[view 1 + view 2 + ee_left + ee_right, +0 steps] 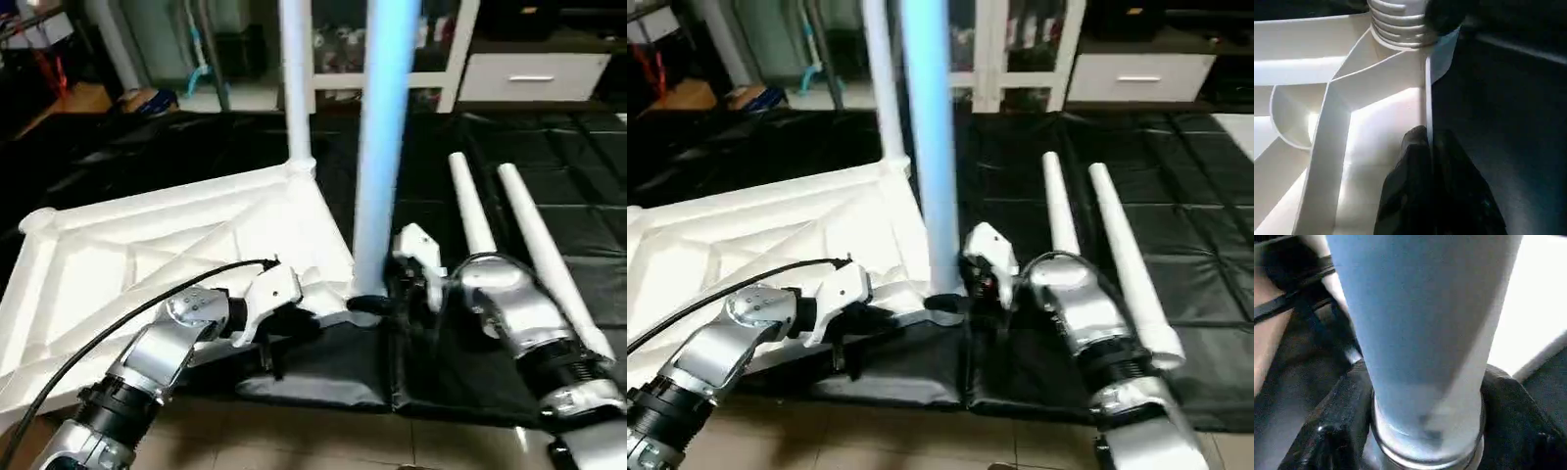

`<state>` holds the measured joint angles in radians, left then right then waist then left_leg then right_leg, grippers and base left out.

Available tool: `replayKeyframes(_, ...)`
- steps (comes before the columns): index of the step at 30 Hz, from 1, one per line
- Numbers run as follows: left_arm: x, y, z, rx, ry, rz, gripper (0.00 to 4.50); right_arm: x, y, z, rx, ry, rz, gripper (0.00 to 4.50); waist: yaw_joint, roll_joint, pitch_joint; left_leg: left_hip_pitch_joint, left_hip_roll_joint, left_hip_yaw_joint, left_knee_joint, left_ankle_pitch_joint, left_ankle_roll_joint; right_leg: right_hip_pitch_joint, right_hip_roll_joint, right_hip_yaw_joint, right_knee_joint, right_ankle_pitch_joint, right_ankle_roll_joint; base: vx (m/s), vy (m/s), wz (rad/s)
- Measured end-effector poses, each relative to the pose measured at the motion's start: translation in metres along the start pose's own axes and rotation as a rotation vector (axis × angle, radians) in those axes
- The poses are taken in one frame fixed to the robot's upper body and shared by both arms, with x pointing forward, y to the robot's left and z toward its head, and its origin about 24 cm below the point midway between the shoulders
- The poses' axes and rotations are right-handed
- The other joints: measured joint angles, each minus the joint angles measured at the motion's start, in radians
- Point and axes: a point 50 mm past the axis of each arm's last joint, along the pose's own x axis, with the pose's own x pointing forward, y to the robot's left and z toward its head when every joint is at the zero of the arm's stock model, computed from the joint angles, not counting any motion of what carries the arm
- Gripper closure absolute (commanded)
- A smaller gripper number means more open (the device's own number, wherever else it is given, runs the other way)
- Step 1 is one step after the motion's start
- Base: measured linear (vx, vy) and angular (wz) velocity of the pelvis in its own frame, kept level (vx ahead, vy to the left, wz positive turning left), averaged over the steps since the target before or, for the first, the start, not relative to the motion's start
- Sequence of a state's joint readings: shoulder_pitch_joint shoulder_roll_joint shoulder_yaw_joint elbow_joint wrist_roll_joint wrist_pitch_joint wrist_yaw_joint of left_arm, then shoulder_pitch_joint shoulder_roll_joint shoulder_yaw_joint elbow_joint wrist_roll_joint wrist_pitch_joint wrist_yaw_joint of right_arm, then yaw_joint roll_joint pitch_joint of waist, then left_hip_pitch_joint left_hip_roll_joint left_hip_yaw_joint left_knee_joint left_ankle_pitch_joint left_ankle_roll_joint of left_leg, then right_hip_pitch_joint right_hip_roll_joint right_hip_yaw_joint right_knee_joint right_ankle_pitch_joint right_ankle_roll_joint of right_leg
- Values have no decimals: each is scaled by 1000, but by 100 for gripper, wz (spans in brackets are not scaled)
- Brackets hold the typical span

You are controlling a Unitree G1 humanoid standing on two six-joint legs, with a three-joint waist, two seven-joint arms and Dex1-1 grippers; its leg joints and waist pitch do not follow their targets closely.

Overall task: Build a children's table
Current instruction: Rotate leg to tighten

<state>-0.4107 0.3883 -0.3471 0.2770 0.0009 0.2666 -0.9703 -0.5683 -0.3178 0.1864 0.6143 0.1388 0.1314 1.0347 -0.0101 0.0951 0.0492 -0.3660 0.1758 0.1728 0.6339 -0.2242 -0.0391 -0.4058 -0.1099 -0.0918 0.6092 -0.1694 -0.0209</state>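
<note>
- Tabletop (176, 245): white plastic, lying ribbed underside up on the black mat (549, 225), its near edge running toward the robot.
- Far leg (294, 78): standing upright in the far corner socket, apparently seated.
- Near leg (382, 147): standing upright in the near right corner socket; in the right wrist view its threaded base is sitting in the socket ring, and full seating cannot be confirmed.
- Spare legs (529, 245): two, lying side by side on the mat, well to the right of the tabletop, untouched.
- Left gripper (1422, 147): fingers clenched on the tabletop's thin edge wall just beside the near socket, steadying the panel.
- Right gripper (377, 299): black fingers straddling the base of the near leg on both sides; whether they are pressing it or standing clear cannot be told.
- Step in hand, as judged: fixing the near leg into its socket. Doing it well is calling for keeping the leg vertical, gripping low near the socket, turning without tilting, and holding the tabletop firm so it is not sliding on the mat.
- Backdrop: white cabinet (451, 49) standing beyond the mat.
</note>
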Motion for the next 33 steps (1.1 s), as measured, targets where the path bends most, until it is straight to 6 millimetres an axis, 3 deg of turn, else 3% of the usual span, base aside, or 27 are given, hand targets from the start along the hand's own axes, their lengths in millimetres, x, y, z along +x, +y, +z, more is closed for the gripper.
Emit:
replayKeyframes(4, 17, 13, 7, -46, -1, 125, 450, 17, -7, -1, 111, -41, -256, 178, -17, 2, 0, 4, -2, -2, -1, 0, 0, 4, 0, 0, -7, -1, 2, 0, 0, 0)
replayKeyframes(8, 38, 28, 19, -127, -5, 265, 450, 40, -16, 8, 247, -88, -619, 178, -43, 7, 3, -3, -3, -4, -3, 0, 0, 5, -1, -6, -29, -1, 2, -28, 14, -1)
replayKeyframes(14, 47, 34, 25, -148, -8, 291, 450, 54, -12, 11, 284, -120, -767, 178, -56, 11, 5, -9, -7, -3, -10, 0, 1, 8, -3, -6, -49, -1, 1, 0, 0, 0)
replayKeyframes(21, 50, 35, 29, -117, -20, 282, 450, 46, -18, 10, 280, -161, -722, 178, -53, 12, 4, -14, -11, -1, -11, 4, 7, 7, -8, -5, -48, 12, -14, 0, 0, 0)
replayKeyframes(23, 51, 35, 30, -99, -25, 278, 450, 42, -19, 10, 275, -167, -702, 122, -48, 13, 4, -16, -11, 0, -11, 7, 12, 6, -8, -5, -48, 23, -12, 0, 0, 0)
replayKeyframes(28, 30, 39, 17, -49, -21, 251, 450, 27, -19, 16, 221, -226, -495, 65, -50, 15, 2, -20, -7, 0, -11, 7, 12, 4, -8, -9, -44, 35, -9, 0, 0, 0)
replayKeyframes(33, 16, 22, 9, 12, -46, 82, 450, 3, -16, 20, 123, -152, -243, 31, -26, 18, 0, -18, -4, 0, -10, 10, 16, 2, -9, -8, -31, 24, 7, 50, -14, 3)
